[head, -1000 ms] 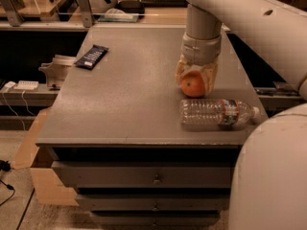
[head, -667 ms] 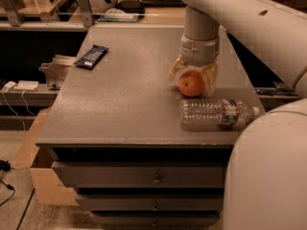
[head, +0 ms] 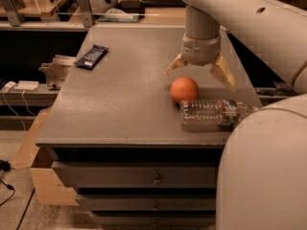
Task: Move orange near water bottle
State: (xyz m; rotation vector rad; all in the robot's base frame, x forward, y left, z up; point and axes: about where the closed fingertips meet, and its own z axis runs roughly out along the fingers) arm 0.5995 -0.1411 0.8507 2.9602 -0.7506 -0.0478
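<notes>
Grey tabletop (head: 120, 99), orange (head: 184, 89) just beside water bottle (head: 211, 113), gripper (head: 200, 78) above, fingers (head: 223, 73) apart

Round orange fruit (head: 184, 89): frame centre, on grey tabletop (head: 124, 99), just upper left of lying clear plastic bottle (head: 213, 112).
Two-finger gripper (head: 200, 78): above the orange, slightly behind.
Dark flat packet (head: 91, 56): tabletop's upper left.
</notes>
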